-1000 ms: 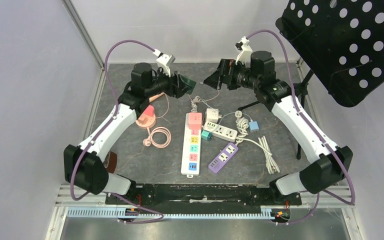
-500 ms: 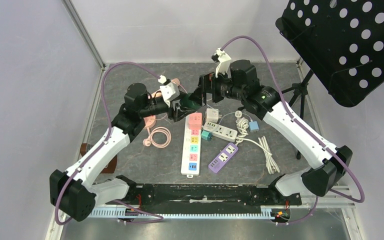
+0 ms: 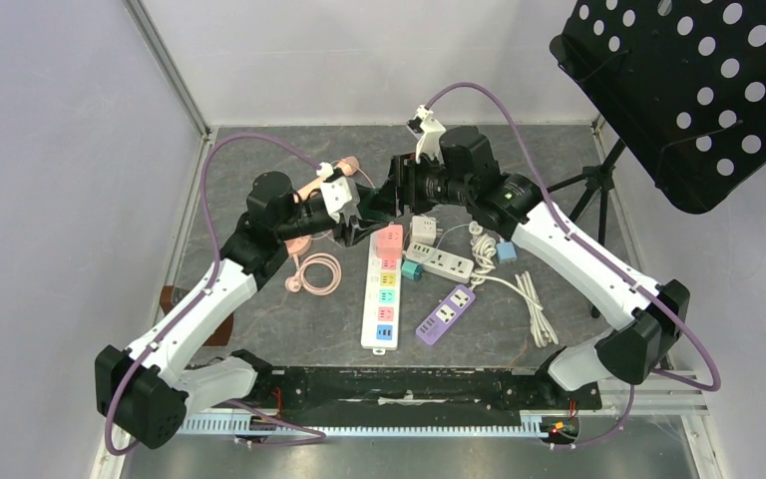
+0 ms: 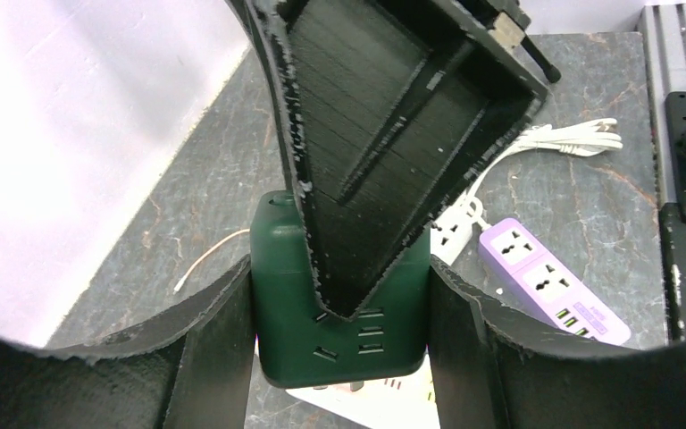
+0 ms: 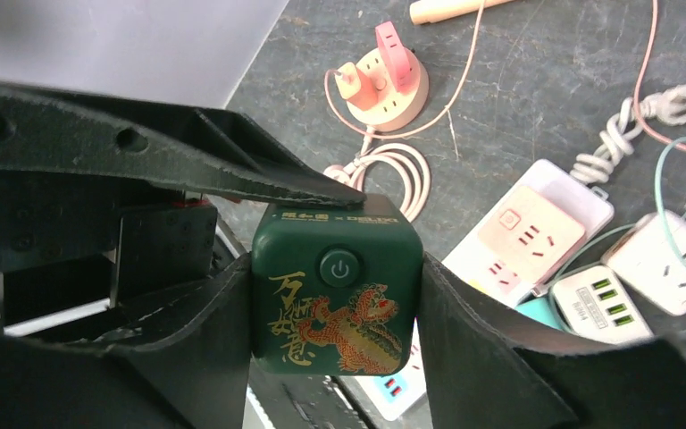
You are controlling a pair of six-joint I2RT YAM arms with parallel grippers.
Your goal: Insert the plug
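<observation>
From above, finds the left gripper (image 3: 357, 216) and the right gripper (image 3: 387, 197) nose to nose in the air over the far middle of the desk (image 3: 299, 329), with a dark green cube socket (image 3: 370, 209) between them (little of it visible at this range). Shows beneath, on the desk, a long white power strip (image 3: 384, 286) with coloured outlets running from the middle towards the near edge, a purple strip (image 3: 446, 313) just right of it, a short white strip (image 3: 439, 263) farther back, and a round pink socket (image 3: 297, 244) with a coiled cord towards the left edge. Through the left wrist camera, catches the cube pressed between both left fingers (image 4: 205, 349), closed to its width, slotted face towards the lens; puts one right finger (image 4: 384, 152) across the cube's top, hiding its upper part. Through the right wrist camera, has the same cube clamped on either side by the right fingers (image 5: 491, 349), likewise closed to its width, with power button and gold dragon print facing the lens and a left fingertip (image 5: 268, 183) touching its upper edge. Keeps it in the air, apart from every strip.
</observation>
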